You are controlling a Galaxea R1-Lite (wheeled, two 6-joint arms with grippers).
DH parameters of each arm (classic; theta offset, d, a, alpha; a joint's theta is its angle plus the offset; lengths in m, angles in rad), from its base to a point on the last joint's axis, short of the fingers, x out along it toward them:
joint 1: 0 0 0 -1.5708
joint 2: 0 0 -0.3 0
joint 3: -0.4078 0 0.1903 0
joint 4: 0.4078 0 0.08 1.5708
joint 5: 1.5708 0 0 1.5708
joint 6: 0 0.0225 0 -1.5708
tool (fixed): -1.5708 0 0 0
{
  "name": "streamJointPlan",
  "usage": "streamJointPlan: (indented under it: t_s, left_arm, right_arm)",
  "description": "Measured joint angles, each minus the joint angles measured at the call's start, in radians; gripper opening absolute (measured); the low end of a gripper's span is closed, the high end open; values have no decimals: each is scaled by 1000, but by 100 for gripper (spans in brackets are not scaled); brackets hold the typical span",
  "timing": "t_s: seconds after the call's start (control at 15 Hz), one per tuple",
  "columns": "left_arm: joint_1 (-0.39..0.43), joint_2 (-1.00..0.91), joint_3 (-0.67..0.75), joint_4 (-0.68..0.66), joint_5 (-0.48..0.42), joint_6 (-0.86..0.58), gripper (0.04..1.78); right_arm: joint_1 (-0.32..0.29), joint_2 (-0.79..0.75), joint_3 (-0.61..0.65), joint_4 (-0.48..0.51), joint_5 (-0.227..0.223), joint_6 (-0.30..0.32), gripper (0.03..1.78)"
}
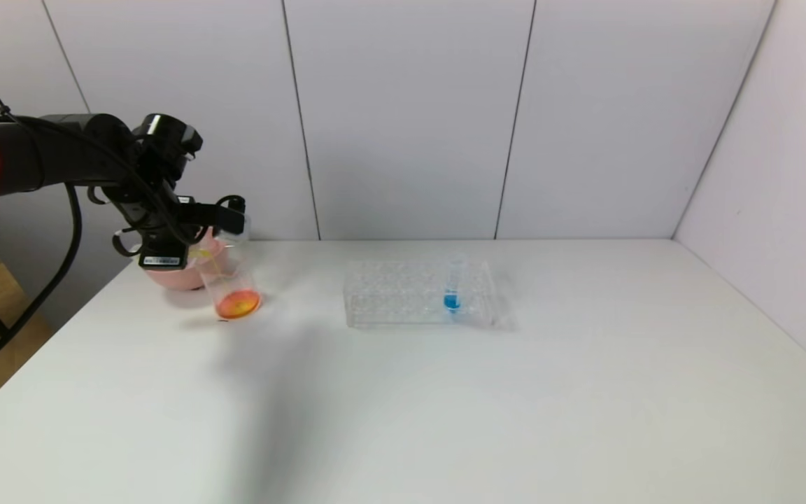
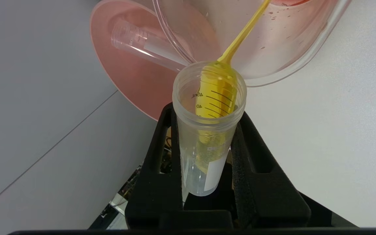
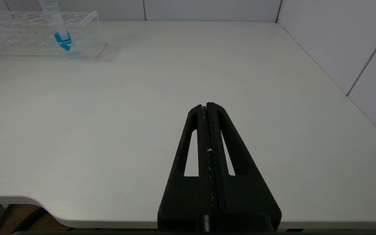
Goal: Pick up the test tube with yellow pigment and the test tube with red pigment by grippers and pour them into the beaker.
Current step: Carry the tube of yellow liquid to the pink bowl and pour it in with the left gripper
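In the head view, at left, I see my left gripper above the small clear beaker holding orange liquid. In the left wrist view, at centre, its jaws grip the clear tube of yellow pigment, pouring. In the right wrist view, my right gripper has closed, empty jaws low at centre over the white tabletop.

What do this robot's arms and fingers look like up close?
The left arm is matte black with an orange cover near its base and loose black cables looping beneath it. A small white label sits under the left gripper. The right gripper is black too: two flat, tapering fingers with triangular cut-outs and ridged inner faces.
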Motion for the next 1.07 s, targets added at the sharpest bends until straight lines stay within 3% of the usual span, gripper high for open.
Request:
streamJointPlan:
  t_s: [1.07]
  left_arm:
    - [-10, 7, 0, -10, 53, -4, 45]
  right_arm:
    - [0, 0, 0, 0, 0, 0, 11]
